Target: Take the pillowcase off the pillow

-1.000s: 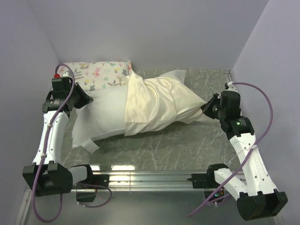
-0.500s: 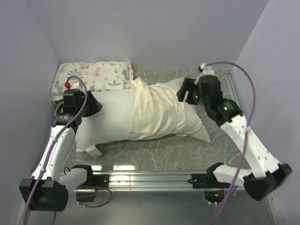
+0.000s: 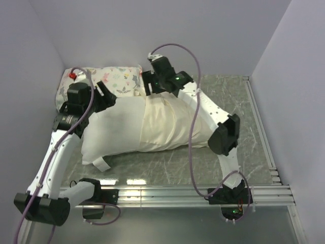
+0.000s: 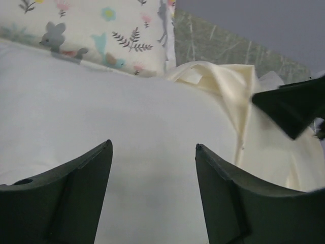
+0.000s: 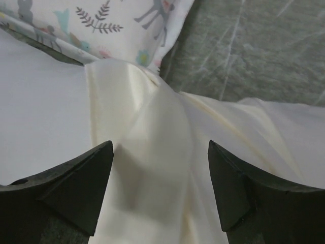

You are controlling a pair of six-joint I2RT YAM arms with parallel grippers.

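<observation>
Black left tool (image 4: 153, 145) and right tool (image 5: 160, 143) gape, empty.

Each arm was built of white moulded plastic links (image 3: 55, 152) joined by chunky black joint housings (image 3: 223, 134), with a looping purple cable (image 3: 191, 142) running along it. A small green light (image 3: 176, 78) glowed on the right wrist, a red cap (image 3: 73, 75) topped the left, and the left gripper (image 4: 153, 145) carried dark matte wedge-shaped fingers (image 4: 76, 198).

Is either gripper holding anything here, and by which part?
Nothing is held. The left gripper is open over the pillow, the right gripper open over the pillowcase.
</observation>
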